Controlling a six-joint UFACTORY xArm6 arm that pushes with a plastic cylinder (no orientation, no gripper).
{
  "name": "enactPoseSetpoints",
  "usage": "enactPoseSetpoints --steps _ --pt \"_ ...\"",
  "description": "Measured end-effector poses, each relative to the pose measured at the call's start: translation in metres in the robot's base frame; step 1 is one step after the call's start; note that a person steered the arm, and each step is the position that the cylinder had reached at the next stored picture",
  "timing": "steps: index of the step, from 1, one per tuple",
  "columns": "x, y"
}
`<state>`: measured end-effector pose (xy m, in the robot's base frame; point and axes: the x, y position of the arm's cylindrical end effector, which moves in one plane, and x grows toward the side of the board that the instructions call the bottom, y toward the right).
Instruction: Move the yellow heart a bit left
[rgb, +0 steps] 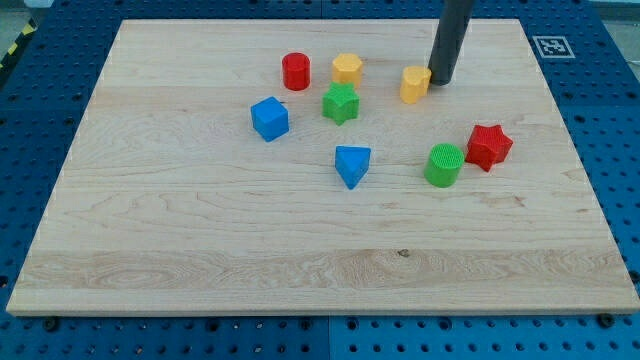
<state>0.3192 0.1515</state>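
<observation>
The yellow heart (415, 84) lies near the view's top, right of centre on the wooden board (200, 230). My tip (441, 81) stands just at its right side, touching or almost touching it. A yellow hexagon (347, 68) lies to the heart's left, with a green star (340, 103) below the hexagon.
A red cylinder (296, 71) lies left of the yellow hexagon. A blue cube (269, 118) sits further left and lower. A blue triangle (352, 164) lies near the middle. A green cylinder (444, 165) and a red star (488, 146) lie at the right.
</observation>
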Motion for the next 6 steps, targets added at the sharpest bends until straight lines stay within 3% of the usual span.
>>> enactPoseSetpoints --steps 2,6 --pt "0.02 0.054" --pt "0.031 -0.02"
